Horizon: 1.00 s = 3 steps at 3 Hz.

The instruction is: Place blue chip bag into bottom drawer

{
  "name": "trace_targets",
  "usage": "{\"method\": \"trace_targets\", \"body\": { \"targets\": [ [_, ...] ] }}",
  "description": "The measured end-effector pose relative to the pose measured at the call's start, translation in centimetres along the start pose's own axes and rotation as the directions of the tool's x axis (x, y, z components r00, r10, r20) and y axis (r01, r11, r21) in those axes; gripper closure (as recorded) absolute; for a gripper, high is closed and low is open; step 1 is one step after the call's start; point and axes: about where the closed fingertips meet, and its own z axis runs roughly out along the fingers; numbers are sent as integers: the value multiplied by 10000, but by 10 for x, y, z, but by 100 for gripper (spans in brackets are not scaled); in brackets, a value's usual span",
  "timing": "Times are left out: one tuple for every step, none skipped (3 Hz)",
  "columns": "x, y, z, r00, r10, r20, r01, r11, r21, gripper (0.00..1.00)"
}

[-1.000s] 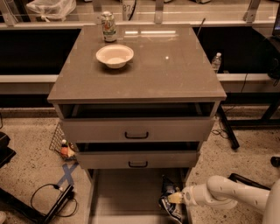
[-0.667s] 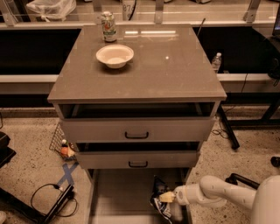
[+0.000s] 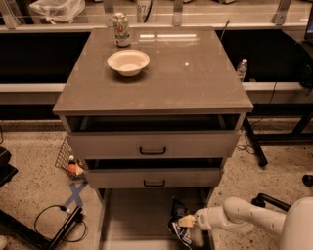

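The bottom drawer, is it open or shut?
Open: the bottom drawer is pulled out past both upper drawers, pale floor showing. The blue chip bag is over its right side, at the gripper.

I'm seeing a white bowl [image 3: 128,62] sitting on the cabinet top [image 3: 195,83], a soda can [image 3: 121,30] standing just behind it; a water bottle [image 3: 241,70] standing beyond the right edge; a plastic bag [image 3: 57,9] lying far left.
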Motion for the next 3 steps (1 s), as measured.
{"method": "trace_targets", "body": {
  "targets": [
    [1,1,1,10000,0,-21,0,10000,-22,28],
    [2,2,3,10000,2,-48,-2,10000,-52,4],
    [2,3,5,10000,3,-63,-3,10000,-68,0]
  ]
}}
